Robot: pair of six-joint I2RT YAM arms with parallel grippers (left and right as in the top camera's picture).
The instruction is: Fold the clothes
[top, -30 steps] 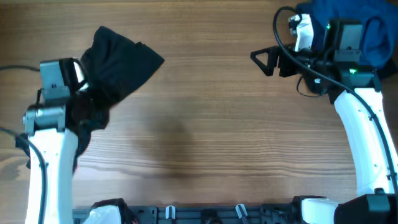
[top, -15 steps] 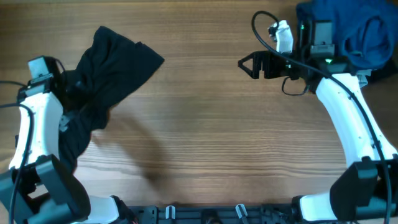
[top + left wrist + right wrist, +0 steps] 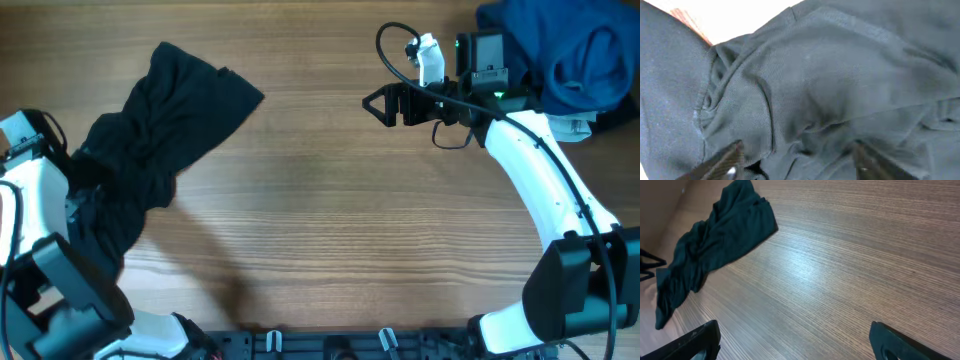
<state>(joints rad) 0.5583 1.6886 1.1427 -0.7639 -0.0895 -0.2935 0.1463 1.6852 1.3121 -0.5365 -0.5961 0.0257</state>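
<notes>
Since a second ago the clothes (image 3: 160, 130) are lying still, their shape unchanged. Their lower end is staying put as the left gripper (image 3: 797, 159) moves over it toward the left edge of the table (image 3: 320, 220), and the broad upper end is staying where it was. They are lying as one wrinkled black band, wide at the far end and staying broad and loosely rumpled near the left fingers. In the left wrist view the cloth is filling almost everything, its folds piling up between and ahead of the two fingers (image 3: 727, 161). Those fingers are showing apart at the bottom corners, with fabric lying between them. Whether they are actually pinching it I cannot tell.

Over the same second the right gripper (image 3: 375, 104) is moving left too. It is hanging over bare wood with its fingers spread wide and nothing between them. The clothes are lying well apart from these fingers, far ahead of them across the table. A blue garment (image 3: 560, 45) is sitting heaped behind the right gripper, back past its wrist, at the table's corner.
</notes>
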